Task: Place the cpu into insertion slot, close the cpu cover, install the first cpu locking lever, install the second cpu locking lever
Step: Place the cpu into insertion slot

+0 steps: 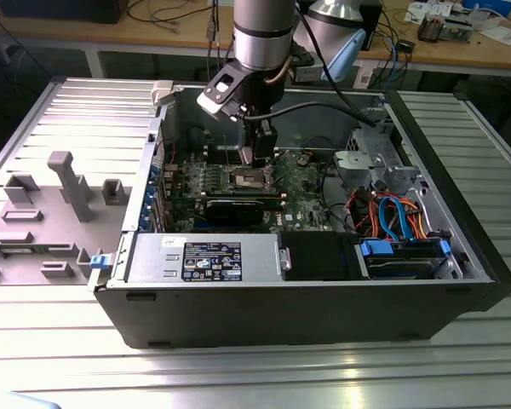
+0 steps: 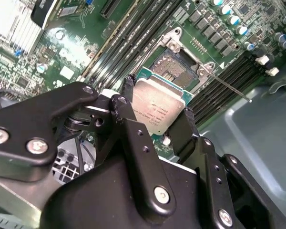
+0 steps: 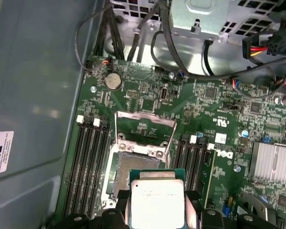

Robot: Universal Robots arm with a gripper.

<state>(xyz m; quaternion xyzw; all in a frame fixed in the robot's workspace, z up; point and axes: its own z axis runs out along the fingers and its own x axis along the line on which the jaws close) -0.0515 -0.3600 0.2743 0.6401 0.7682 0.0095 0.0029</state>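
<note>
Gripper: we count one gripper (image 2: 158, 101). Its two black fingers (image 2: 127, 88) are pinching the cpu by two opposite edges.
Cpu: we see one cpu (image 3: 157, 202), a flat square with a silver-grey top and a thin green rim. It hangs in the gripper over one edge of the socket and is not lying in it.
Socket: we see one socket (image 3: 133, 164). It is open and sits near the middle of the green board.
Cpu cover: we see one cpu cover (image 3: 145, 115), a thin metal frame with a square window. It is tipped up at the socket edge across from the cpu.
Rod: in the second wrist view we see one thin metal rod (image 2: 224, 86) reaching out from a corner of the socket.
Long slots: we count two groups of long black slots (image 3: 93, 162), one group along each side of the socket.
Round battery: we see one round battery (image 3: 113, 81) on the board, past the cover.
Green board: we see one green board (image 1: 311, 192), lying flat on the floor of the case.
Case: we see one black case (image 1: 281, 315), open on top, in the middle of the table.
Table: we see one ribbed metal table (image 1: 238, 375). One set of grey blocks (image 1: 68, 183) stands by its edge at the exterior view's left.
</note>
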